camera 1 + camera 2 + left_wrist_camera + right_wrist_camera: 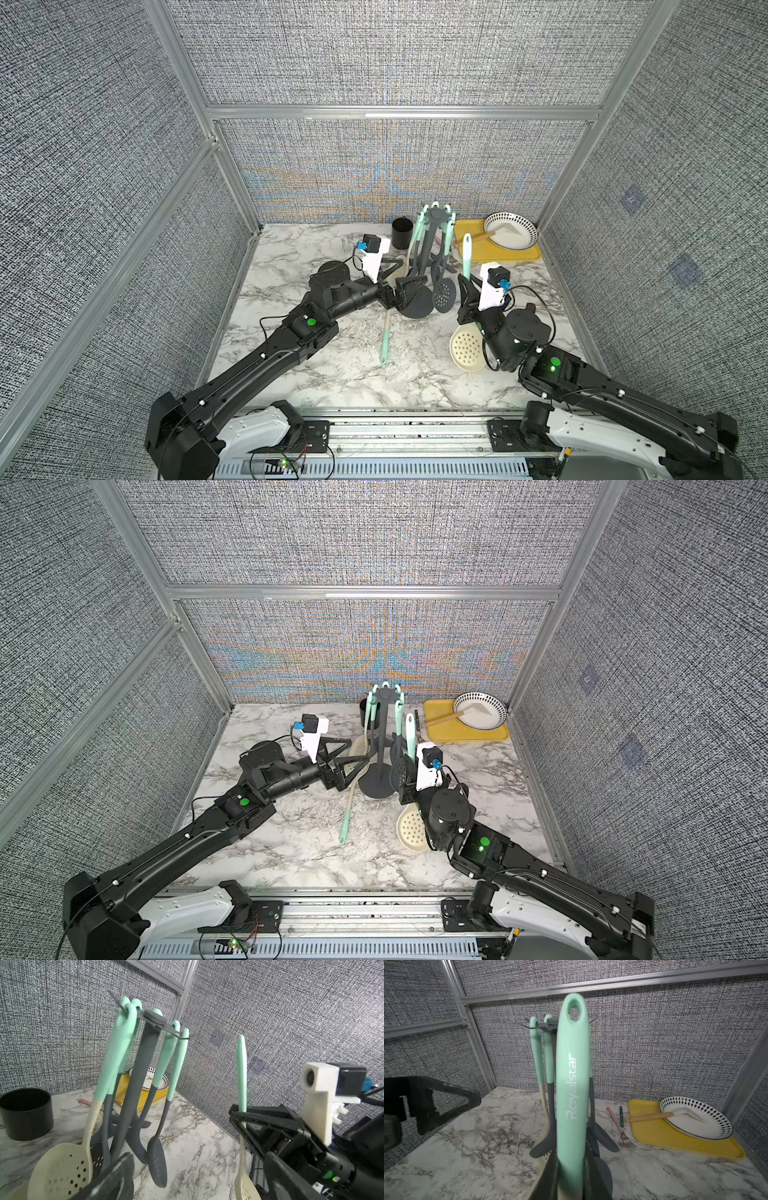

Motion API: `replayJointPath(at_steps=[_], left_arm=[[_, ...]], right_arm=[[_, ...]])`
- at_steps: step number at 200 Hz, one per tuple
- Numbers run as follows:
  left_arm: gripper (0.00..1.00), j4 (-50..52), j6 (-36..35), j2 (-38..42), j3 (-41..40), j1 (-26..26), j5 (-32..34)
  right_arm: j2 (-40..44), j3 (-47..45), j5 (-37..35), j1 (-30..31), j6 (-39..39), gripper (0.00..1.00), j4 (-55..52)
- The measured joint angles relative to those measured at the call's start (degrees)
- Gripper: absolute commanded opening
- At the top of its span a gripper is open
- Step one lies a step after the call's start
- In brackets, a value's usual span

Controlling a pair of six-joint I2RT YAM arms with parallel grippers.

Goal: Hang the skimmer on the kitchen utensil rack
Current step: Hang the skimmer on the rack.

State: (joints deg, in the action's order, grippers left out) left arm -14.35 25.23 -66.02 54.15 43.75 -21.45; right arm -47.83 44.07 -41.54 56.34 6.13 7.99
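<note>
Now clamping right jaws low on skimmer (571,1084) handle, upright, head down by the worktop (332,374), keeping hang hole topmost and free; just right of kitchen utensil rack (436,216) crown, frame centre, not hooked yet. Stretched in from lower left w/ left jaws wide, gripping nothing, near rack top, prob. to steady it.

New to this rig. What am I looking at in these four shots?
Two robot arms with two-finger grippers work over a marble table. Two pictures look down from one overhead camera pair. The other two come from a camera on each wrist. The right gripper is shut on the skimmer, handle up. The left gripper stands open beside the kitchen utensil rack, which carries several utensils. Also on the table: a black cup, a yellow tray with a plate, and another mint-handled utensil lying flat.
</note>
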Motion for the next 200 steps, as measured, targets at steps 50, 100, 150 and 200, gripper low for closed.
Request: replayJointPath(at_steps=[50, 100, 150, 200], left_arm=[[0.96, -2.56, -0.17, -3.02, -0.07, 0.79, 0.50], [0.96, -2.91, -0.15, -3.52, -0.50, 0.79, 1.25], [0.95, -3.17, -0.15, -3.54, -0.81, 0.79, 1.60], [0.95, -3.17, -0.15, -3.54, -0.81, 0.79, 1.75]], right_arm=[[-5.03, 5.29, 6.34, -3.80, 0.81, 0.00, -1.81], [-8.61, 6.54, 10.75, -3.82, 0.70, 0.00, -1.81], [-10.58, 7.91, 11.37, -3.82, 0.33, 0.00, -1.88], [-11.58, 8.63, 9.81, -4.04, -0.13, 0.00, -1.79]])
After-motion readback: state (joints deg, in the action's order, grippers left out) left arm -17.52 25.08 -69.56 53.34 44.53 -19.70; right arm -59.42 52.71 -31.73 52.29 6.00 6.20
